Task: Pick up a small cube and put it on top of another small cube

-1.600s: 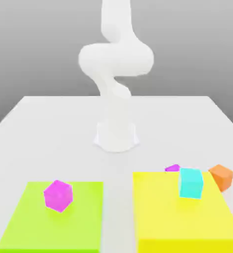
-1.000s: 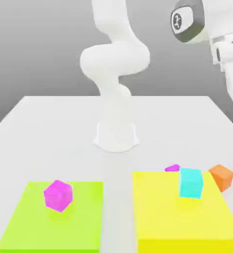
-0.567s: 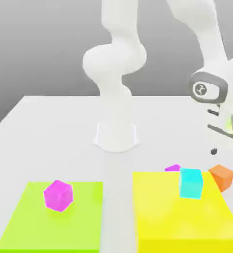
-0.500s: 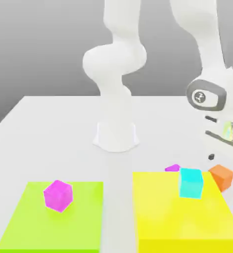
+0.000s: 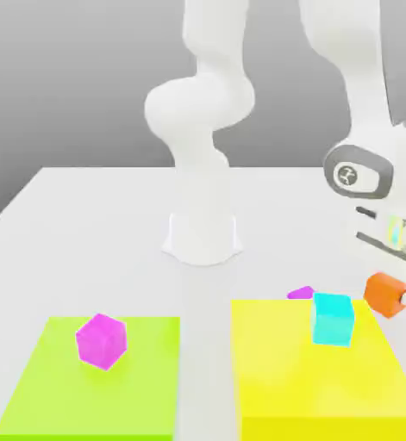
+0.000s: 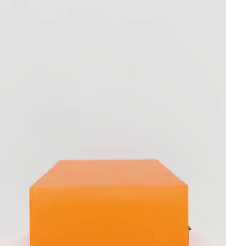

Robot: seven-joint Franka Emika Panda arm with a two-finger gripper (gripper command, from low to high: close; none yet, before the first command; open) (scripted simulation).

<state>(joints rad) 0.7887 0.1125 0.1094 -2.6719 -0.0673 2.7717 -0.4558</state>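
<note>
The small orange cube (image 5: 382,294) hangs just off the table at the exterior view's right, beside the yellow platform (image 5: 318,392). My gripper (image 5: 387,296) reaches down from the white hand above it and is shut on this cube. In the hand view the orange cube (image 6: 108,206) fills the near part of the picture, with plain white table beyond. The cyan cube (image 5: 333,319) stands on the yellow platform, a short way toward the exterior view's left of the orange one.
A magenta cube (image 5: 101,340) rests on a green platform (image 5: 34,400) at the exterior view's left. Another magenta cube (image 5: 301,293) peeks out behind the yellow platform. The arm's white base (image 5: 203,237) stands mid-table.
The hand came down from the upper right onto the orange cube. The cube now sits slightly higher and is turned compared with half a second ago.
</note>
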